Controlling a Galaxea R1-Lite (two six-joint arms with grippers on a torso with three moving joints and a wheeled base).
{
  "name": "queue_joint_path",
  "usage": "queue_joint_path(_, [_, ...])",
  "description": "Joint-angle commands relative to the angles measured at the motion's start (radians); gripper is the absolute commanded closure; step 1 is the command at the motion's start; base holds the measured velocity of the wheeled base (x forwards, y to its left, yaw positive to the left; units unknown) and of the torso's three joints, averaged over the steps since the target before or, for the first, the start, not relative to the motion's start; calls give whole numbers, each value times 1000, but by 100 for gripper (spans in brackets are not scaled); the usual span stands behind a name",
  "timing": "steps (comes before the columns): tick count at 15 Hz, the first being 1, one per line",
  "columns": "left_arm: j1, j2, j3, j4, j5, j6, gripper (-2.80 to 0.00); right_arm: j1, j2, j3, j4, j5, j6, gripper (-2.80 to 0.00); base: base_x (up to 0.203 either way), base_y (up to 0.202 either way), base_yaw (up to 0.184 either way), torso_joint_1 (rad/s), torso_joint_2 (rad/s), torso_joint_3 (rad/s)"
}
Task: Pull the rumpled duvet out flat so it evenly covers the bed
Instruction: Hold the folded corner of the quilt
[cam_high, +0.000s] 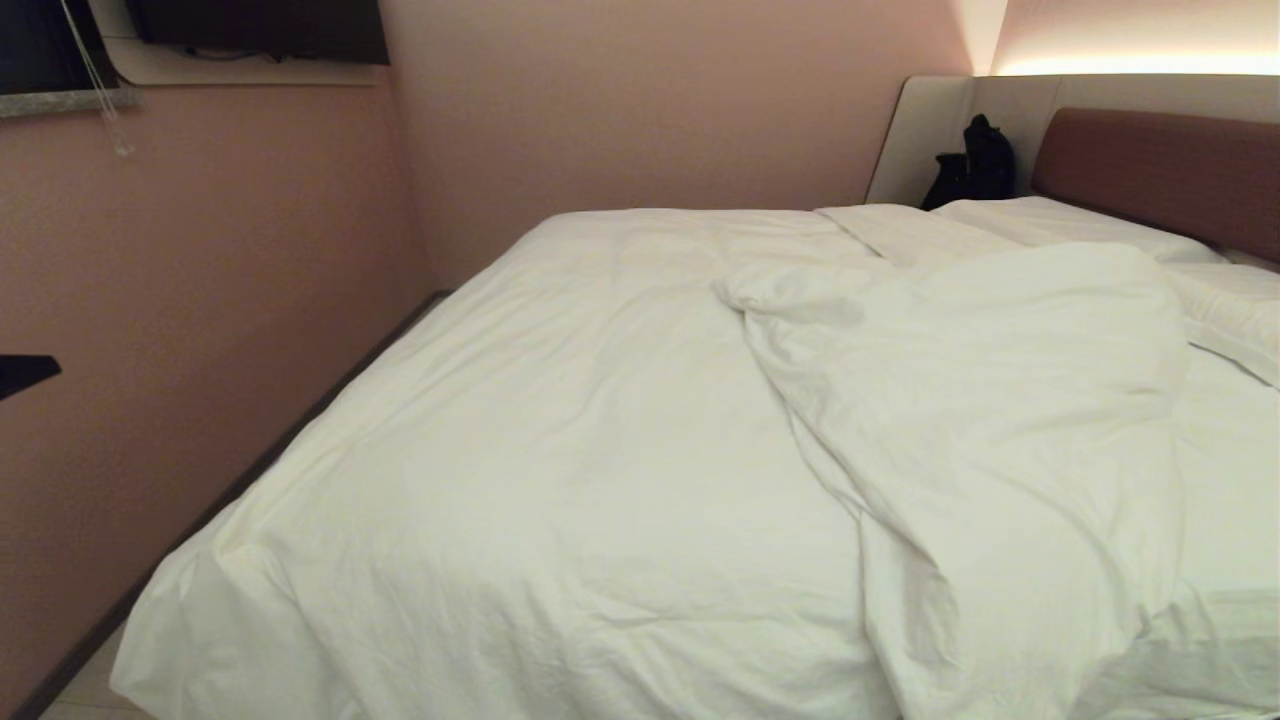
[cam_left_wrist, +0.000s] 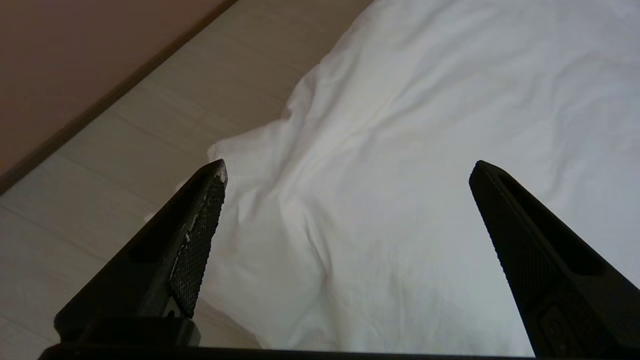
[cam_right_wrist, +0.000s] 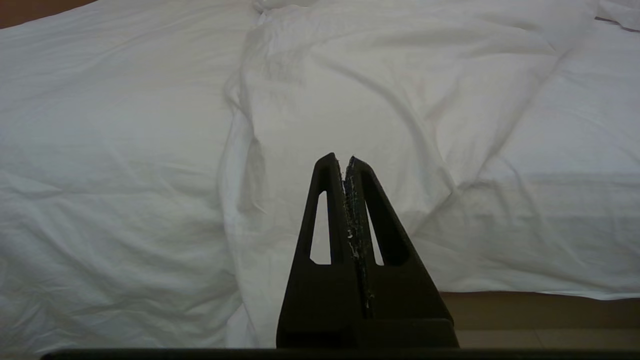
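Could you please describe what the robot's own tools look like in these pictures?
Both tools are matte black. The left tool has two tapered, pointed fingers with a cross-hatched inner face, scuffed whitish along one edge. The right tool has triangular fingers with slot cut-outs and pale flecks along the seam. No cables show.

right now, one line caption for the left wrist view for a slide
Left gripper open above the duvet corner that hangs over the pale floor beside the wall.
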Motion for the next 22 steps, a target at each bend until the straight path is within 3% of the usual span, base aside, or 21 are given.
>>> queue_joint_path(1, [1, -67, -5, 26, -2, -14, -280, 0, 1, 0, 0, 0, 0, 0, 0, 0, 0, 0, 0, 0])
queue_joint_path(9, [5, -242, 2, 166, 2, -21, -280, 0, 1, 0, 0, 0, 0, 0, 0, 0, 0, 0, 0, 0])
queue_joint_path(14, [2, -429, 3, 351, 5, -13, -280, 0, 1, 0, 0, 0, 0, 0, 0, 0, 0, 0, 0, 0])
queue_joint_path(16, [-47, -498, -1, 421, 31, -10, -280, 0, 1, 0, 0, 0, 0, 0, 0, 0, 0, 0, 0, 0])
queue_joint_path(17, [-88, -537, -3, 453, 54, -10, 0, 0, 1, 0, 0, 0, 0, 0, 0, 0, 0, 0, 0, 0])
queue_joint_path(22, [-275, -682, -16, 489, 186, -10, 0, 0, 1, 0, 0, 0, 0, 0, 0, 0, 0, 0, 0, 0])
